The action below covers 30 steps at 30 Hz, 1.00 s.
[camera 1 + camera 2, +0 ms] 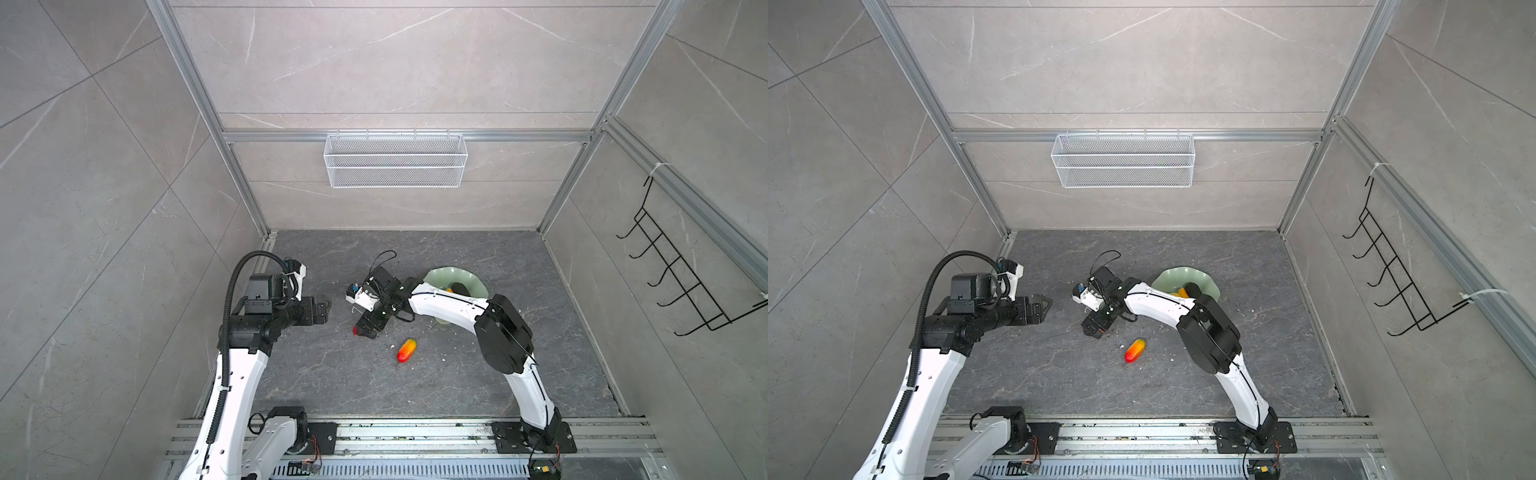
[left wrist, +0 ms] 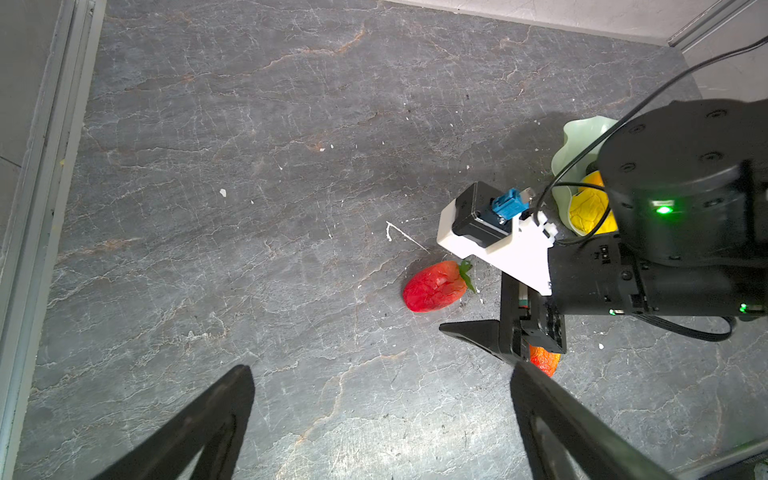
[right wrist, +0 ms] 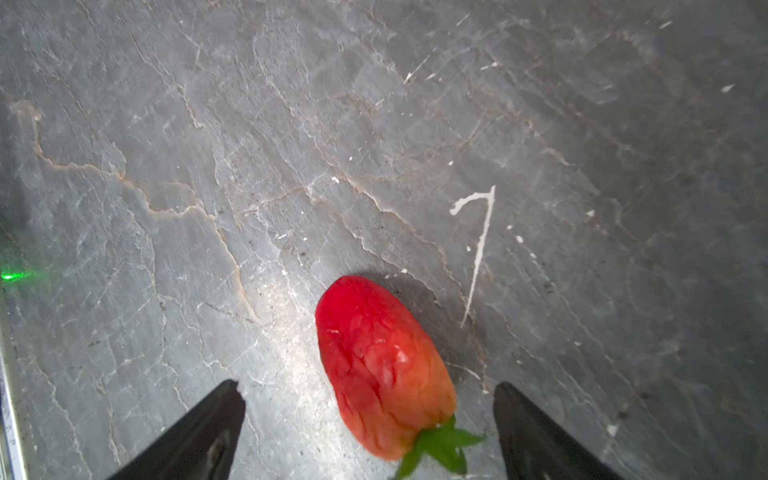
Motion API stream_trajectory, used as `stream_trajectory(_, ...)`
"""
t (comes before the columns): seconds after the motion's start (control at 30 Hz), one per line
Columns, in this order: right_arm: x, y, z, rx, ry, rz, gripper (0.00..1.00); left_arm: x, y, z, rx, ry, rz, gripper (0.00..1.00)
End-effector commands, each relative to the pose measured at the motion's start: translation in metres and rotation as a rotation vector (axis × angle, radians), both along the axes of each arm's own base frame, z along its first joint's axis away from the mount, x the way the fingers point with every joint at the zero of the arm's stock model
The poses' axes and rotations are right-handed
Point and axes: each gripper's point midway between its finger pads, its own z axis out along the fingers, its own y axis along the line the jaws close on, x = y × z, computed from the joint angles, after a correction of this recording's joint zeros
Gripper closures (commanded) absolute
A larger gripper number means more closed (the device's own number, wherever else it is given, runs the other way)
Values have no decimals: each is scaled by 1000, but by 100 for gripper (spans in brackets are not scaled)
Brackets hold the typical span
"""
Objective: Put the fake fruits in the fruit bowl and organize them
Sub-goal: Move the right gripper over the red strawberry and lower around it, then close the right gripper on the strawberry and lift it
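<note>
Right claw (image 3: 368, 388) low over the table (image 3: 208, 166), jaws spread wide. The strawberry (image 3: 382, 365) lies on its side between them, and neither finger appears to touch it. Its green cap points back toward the claw's wrist, its tip away.

The step in hand looks like the pick of this strawberry. The next move calls for the jaws to close across its narrow width, then a lift clear of the table. The skin is glossy, so a pinch too near the tip could squirt it out.

Near the claw, toward its own arm's base, a red-yellow fruit (image 1: 406, 350) lies loose. On the claw's opposite side, well apart, the left claw (image 2: 380, 368) hangs open and empty. Farthest, behind the claw's wrist and partly hidden by the right arm (image 1: 449, 305), sits the bowl (image 1: 440, 274).

Only the right wrist view shows the clear gap on each side of the strawberry; in a top view it is a red sliver at the claw's edge. The left wrist view shows the yellow fruit (image 2: 588, 212) in the bowl plainly. Both top views show the black fruit (image 1: 1192, 287) there. By my count, two fruits are left to move.
</note>
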Motion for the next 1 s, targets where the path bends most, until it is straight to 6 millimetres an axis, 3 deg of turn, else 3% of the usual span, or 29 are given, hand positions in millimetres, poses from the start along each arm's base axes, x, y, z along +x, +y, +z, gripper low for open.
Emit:
stream_trajectory(0.0,-9,-2,-15,-22,36,20,8,-2,-2,2,5,-12,-15,0)
stream_trajectory(0.53,0,0,-39,-50,51,-36,24,-3,-1,-4,8,0,-8,0)
stream_trajectory(0.77,0,-1,-29,-46,44,-42,52,-3,-1,-3,5,-6,-11,0)
stream_trajectory(0.97,0,-6,-4,-36,14,-54,62,-6,-2,-3,0,-14,-12,0)
